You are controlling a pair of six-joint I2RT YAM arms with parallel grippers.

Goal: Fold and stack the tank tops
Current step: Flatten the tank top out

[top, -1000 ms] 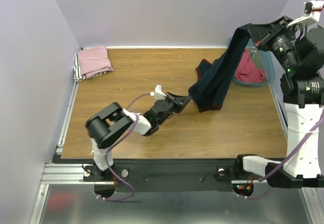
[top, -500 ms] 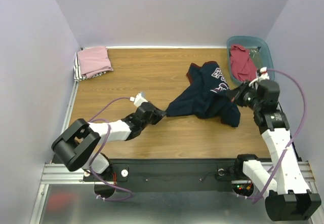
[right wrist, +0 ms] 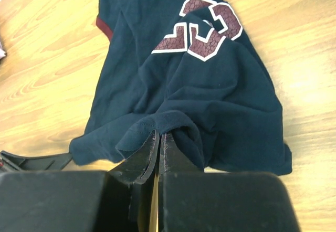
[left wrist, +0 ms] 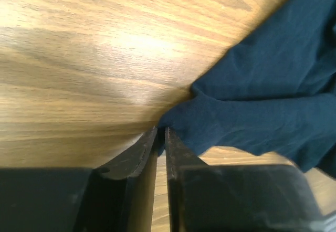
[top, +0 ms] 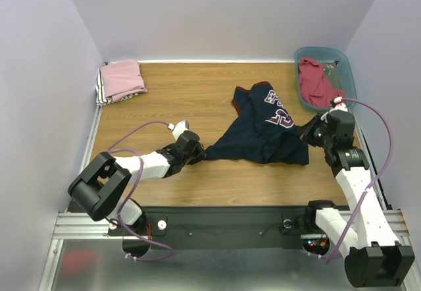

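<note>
Now that the top view has the navy jersey (top: 266, 130) down from midair on the bench (top: 197, 93) between left pincer (top: 199, 151) and right pincer (top: 309, 133), my left wrist shows jaws barely parted at its corner, hold unclear, my right wrist jaws clamped on a fold, ready for flattening.

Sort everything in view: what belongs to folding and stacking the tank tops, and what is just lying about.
Belongs to the job: navy jersey, crumpled mid-table; pink top, folded at the far left corner; red top, lying in the bin.
Just lying about: teal bin at the far right; wooden table.
</note>
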